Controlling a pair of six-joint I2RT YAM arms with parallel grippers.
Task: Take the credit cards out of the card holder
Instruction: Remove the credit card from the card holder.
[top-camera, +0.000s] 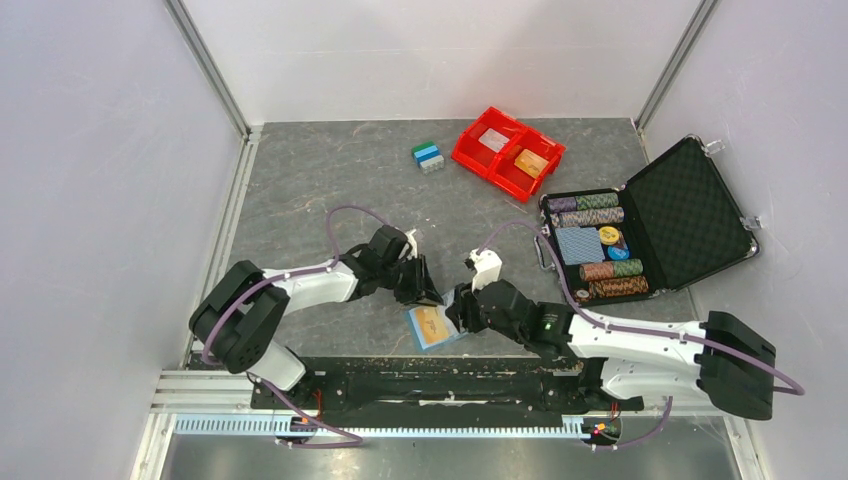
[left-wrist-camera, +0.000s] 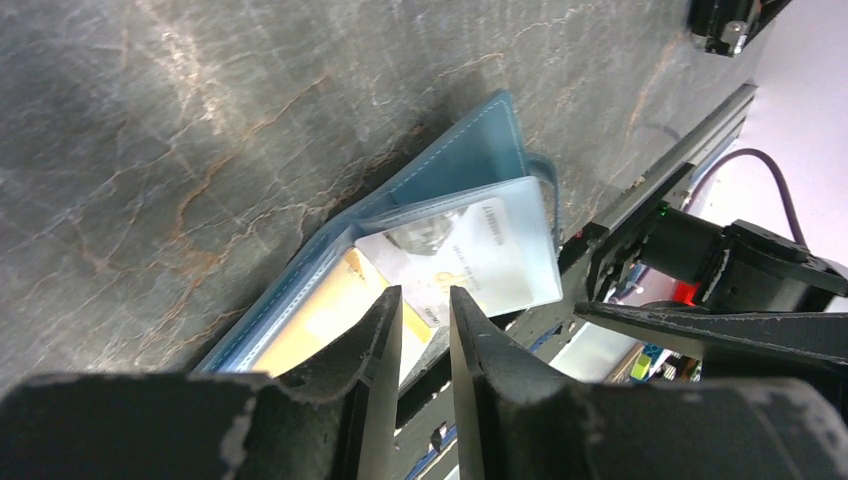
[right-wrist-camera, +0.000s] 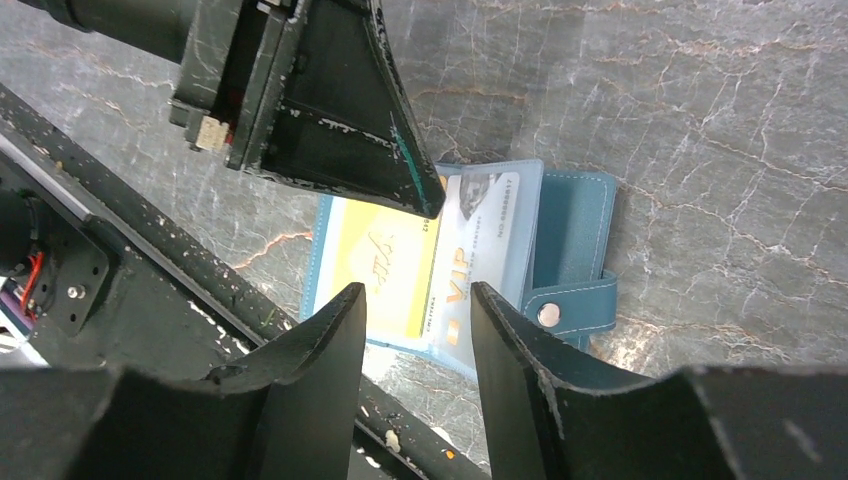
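Note:
The card holder (top-camera: 432, 327) lies spread open near the table's front edge, its blue cover (right-wrist-camera: 570, 215) and snap strap (right-wrist-camera: 565, 310) showing. A yellow card (right-wrist-camera: 385, 265) sits in its left panel. A whitish-grey credit card (right-wrist-camera: 490, 235) sits in a clear sleeve beside it. My left gripper (left-wrist-camera: 426, 292) points down onto the holder between the two cards, its jaws a narrow gap apart with nothing between them. My right gripper (right-wrist-camera: 417, 292) hovers open at the holder's near edge, both cards showing between its fingers. From above, the two grippers (top-camera: 428, 293) (top-camera: 458, 312) meet over the holder.
A black rail (top-camera: 440, 380) runs along the front edge just beside the holder. A red two-compartment bin (top-camera: 507, 150) and a small blue-green block (top-camera: 427, 155) sit at the back. An open black case (top-camera: 690, 200) with chips stands at the right.

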